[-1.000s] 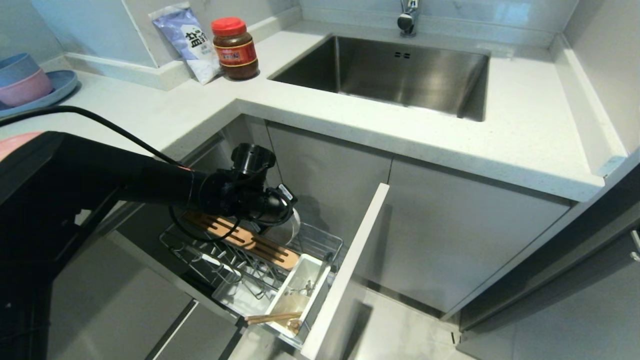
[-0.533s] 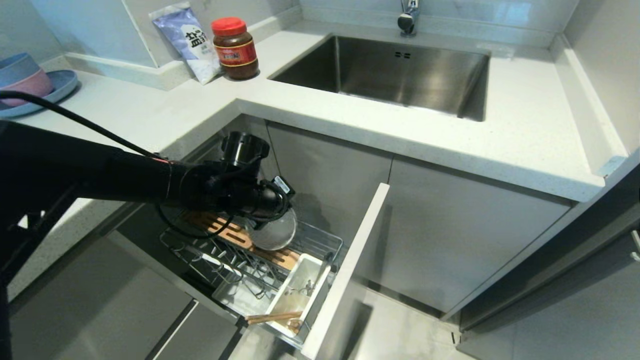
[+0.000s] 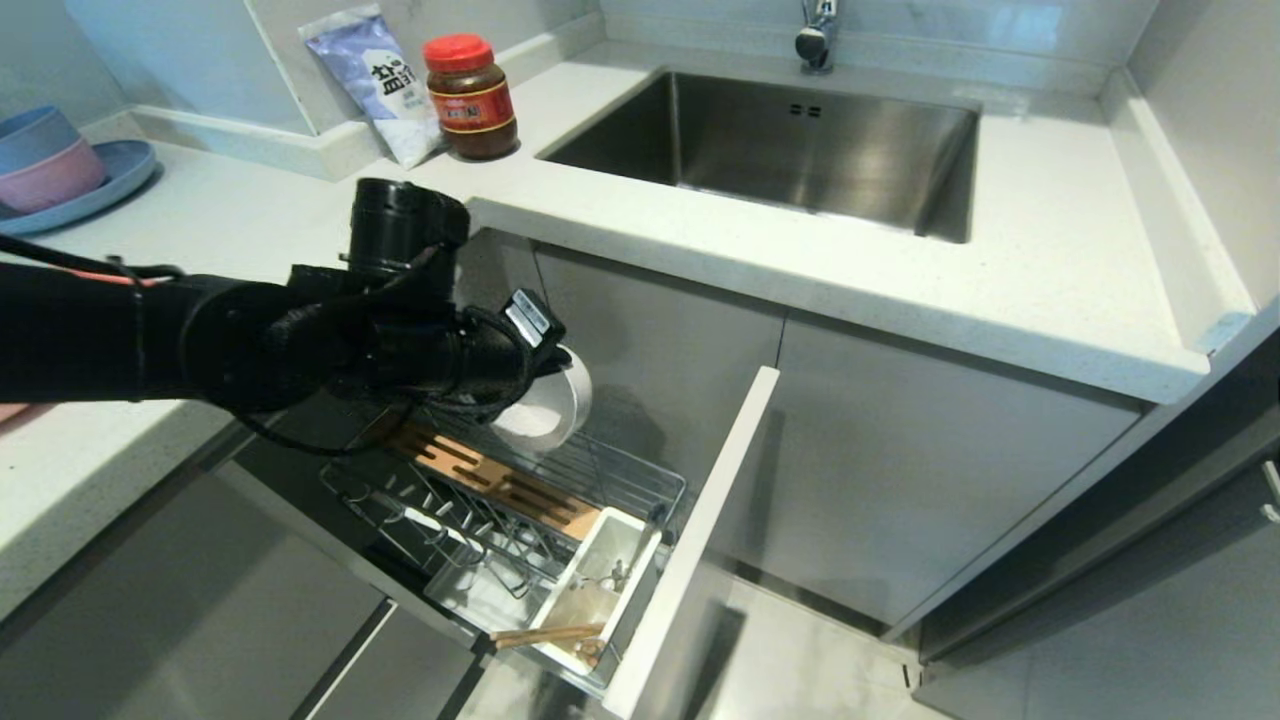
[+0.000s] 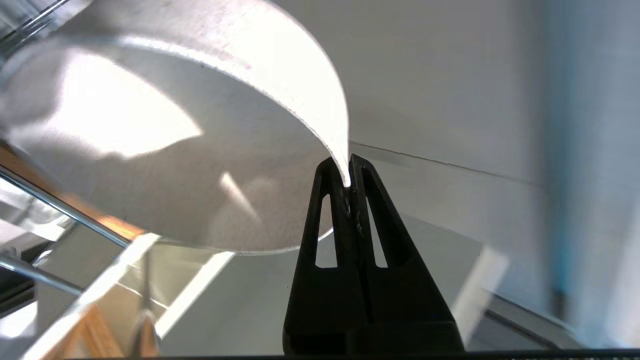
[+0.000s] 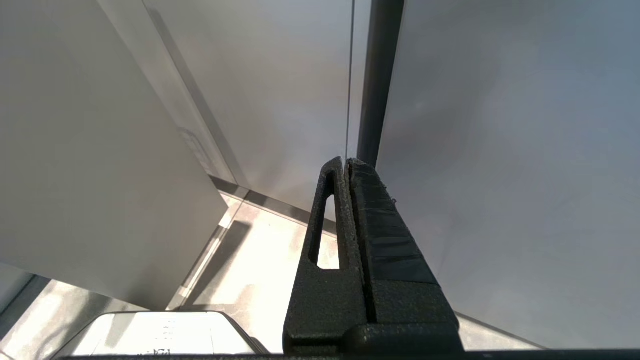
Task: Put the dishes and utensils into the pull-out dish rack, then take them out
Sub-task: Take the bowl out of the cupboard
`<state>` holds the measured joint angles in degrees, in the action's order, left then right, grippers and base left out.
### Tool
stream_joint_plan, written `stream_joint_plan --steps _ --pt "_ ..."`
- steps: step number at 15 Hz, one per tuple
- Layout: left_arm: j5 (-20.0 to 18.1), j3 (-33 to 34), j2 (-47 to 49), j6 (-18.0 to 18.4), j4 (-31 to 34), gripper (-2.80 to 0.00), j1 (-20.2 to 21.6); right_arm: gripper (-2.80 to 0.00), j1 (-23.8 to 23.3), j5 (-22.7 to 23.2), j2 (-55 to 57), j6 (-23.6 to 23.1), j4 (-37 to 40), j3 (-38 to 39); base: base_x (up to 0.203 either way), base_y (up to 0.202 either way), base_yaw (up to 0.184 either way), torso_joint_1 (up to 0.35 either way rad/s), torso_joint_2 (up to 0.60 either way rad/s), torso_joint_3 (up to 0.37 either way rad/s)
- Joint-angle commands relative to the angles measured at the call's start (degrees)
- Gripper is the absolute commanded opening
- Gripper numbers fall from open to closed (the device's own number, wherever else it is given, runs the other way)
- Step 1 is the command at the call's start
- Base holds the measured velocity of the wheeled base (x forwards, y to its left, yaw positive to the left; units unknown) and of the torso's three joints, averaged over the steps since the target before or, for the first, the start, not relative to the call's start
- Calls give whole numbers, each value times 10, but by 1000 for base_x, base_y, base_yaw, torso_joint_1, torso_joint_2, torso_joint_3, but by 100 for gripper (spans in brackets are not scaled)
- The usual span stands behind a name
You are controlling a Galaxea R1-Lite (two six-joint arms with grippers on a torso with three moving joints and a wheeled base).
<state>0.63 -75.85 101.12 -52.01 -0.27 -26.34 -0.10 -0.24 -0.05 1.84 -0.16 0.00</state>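
My left gripper (image 3: 552,362) is shut on the rim of the cream-white bowl (image 3: 545,415), which hangs tilted in the air above the pull-out dish rack (image 3: 620,480). In the left wrist view the fingertips of the left gripper (image 4: 348,172) pinch the thin edge of the bowl (image 4: 175,150). Below lie the rack's wooden strip (image 3: 500,485) and its white caddy (image 3: 600,585), which holds the chopsticks (image 3: 545,634) and the fork (image 3: 610,576). A sliver of the pink plate (image 3: 8,412) shows on the counter under my left arm. My right gripper (image 5: 346,162) is shut and empty, parked beside cabinet fronts.
The rack's grey front panel (image 3: 690,550) juts out to the right of the bowl. The counter edge (image 3: 620,235) runs beside the rack. Behind it are the sink (image 3: 800,150), a red-lidded jar (image 3: 470,97), a salt bag (image 3: 385,85) and a blue plate with stacked bowls (image 3: 60,165).
My left arm has risen and drawn back toward the counter, lifting the bowl up off the wooden strip and out of the rack. The right arm has stayed still.
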Motion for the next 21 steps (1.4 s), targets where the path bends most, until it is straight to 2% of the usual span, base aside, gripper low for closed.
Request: stream_joint_plan --steps 1,6,8,11,14,18,21 --pt "1 17 -98 2 -1 -280 -15 -280 0 0 -1 0 0 1 0 0 0 0 0 0" --pt "0 36 -276 53 1 -280 -22 -280 0 0 -2 0 0 1 0 0 0 0 0 0" --pt "-8 34 -338 100 1 -280 8 -280 0 0 -1 0 0 1 0 0 0 0 0 0" --pt "-38 28 -386 172 -1 -280 124 -280 0 0 -1 0 0 1 0 0 0 0 0 0" --pt "-69 22 -407 219 -18 -280 265 -280 0 0 -1 0 0 1 0 0 0 0 0 0" --pt "-78 32 -407 309 -60 -280 442 -280 0 0 -1 0 0 1 0 0 0 0 0 0" --pt "-88 24 -382 360 -76 -280 545 -280 0 0 -1 0 0 1 0 0 0 0 0 0"
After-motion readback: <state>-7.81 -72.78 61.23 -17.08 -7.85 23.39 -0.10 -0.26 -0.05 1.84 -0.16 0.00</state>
